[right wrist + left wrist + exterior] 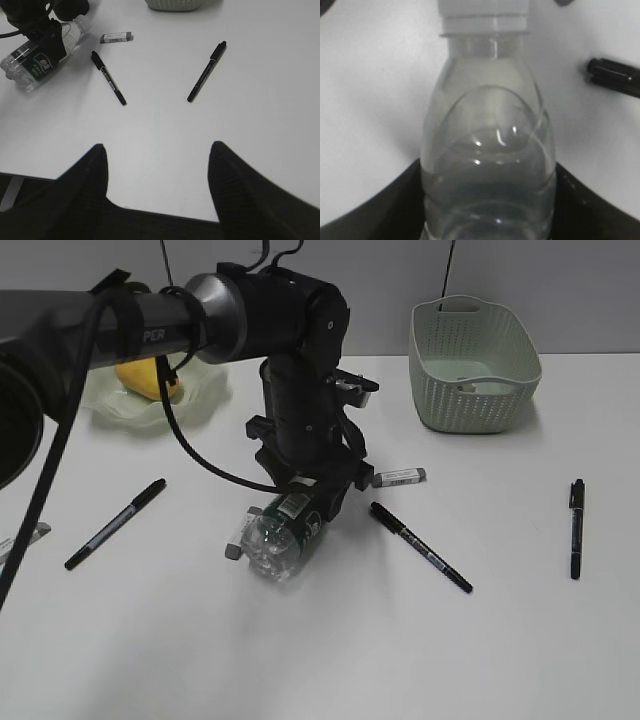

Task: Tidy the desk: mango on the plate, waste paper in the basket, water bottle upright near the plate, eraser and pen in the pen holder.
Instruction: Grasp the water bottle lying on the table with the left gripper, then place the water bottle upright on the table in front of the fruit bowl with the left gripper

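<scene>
left fingers [300,515]: straddling lying bottle [278,538], grip unclear | right fingers [155,165]: wide, empty | risk: round bottle rolls free when squeezed

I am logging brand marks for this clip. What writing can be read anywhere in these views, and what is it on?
"PER": white letters on the left arm's tube, the start cut off by a strap.
Water bottle label: white print on dark green, too blurred to read.
Eraser sleeve: print too small to read.
Pens: no legible marking.
</scene>
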### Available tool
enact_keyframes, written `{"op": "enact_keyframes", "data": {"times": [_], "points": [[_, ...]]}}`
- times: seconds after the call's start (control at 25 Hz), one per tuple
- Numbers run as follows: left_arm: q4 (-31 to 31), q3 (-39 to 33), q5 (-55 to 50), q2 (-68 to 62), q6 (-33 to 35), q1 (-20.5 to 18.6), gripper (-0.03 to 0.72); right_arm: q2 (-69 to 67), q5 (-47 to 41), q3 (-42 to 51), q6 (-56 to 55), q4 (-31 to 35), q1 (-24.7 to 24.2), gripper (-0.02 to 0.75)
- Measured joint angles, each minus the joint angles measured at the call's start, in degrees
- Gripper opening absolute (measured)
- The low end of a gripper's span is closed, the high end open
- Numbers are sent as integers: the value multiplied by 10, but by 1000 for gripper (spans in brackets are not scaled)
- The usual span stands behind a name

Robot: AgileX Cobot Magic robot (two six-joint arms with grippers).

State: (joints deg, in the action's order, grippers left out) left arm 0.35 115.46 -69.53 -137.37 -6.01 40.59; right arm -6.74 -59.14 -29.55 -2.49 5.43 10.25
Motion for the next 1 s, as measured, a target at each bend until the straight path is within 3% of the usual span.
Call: {"op": "enact_keyframes", "data": {"times": [0.28, 0.72, 1.0], "points": [[-4, 47, -2, -1, 0, 0, 502, 0, 0, 0, 0, 0, 0, 501], [19, 52, -7, 129, 0, -4, 498, 0, 0, 0, 0, 0, 0, 501], [30, 41, -8, 223, 0, -53, 497, 0, 0, 0, 0, 0, 0, 501]]}}
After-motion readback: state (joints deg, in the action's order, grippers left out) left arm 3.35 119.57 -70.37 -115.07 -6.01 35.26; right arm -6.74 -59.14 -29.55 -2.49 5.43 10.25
